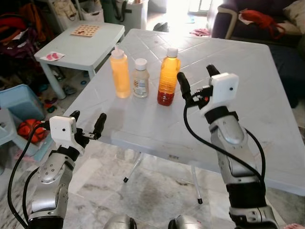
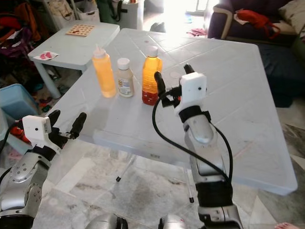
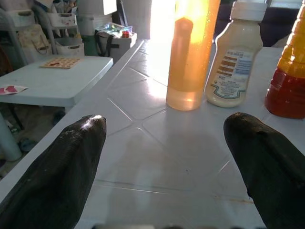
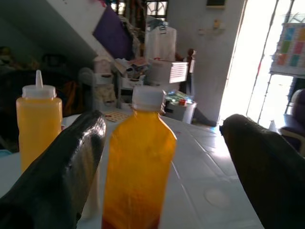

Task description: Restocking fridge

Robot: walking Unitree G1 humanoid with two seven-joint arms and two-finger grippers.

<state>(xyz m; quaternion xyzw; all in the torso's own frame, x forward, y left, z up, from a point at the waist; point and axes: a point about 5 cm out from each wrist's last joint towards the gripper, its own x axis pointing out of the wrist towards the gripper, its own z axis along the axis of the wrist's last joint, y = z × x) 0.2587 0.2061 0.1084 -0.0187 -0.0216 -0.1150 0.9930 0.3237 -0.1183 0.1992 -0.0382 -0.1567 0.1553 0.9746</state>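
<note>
Three bottles stand in a row on the white plastic table [image 1: 248, 124]: an orange squeeze bottle [image 1: 119, 73] on the left, a small cream bottle [image 1: 140, 78] in the middle, and an orange bottle with red at its base [image 1: 168, 77] on the right. My right gripper [image 1: 196, 82] is open above the table, just right of the red-based bottle [image 4: 138, 167], which stands ahead between its fingers. My left gripper [image 1: 87, 123] hangs open at the table's front left edge, short of the squeeze bottle [image 3: 190, 57].
A low light-blue side table [image 1: 81, 45] stands to the left with a board on it. Blue bins and clutter [image 1: 21, 107] sit on the floor at the left. A dark sofa [image 1: 259, 26] is behind the table. Marble floor lies below.
</note>
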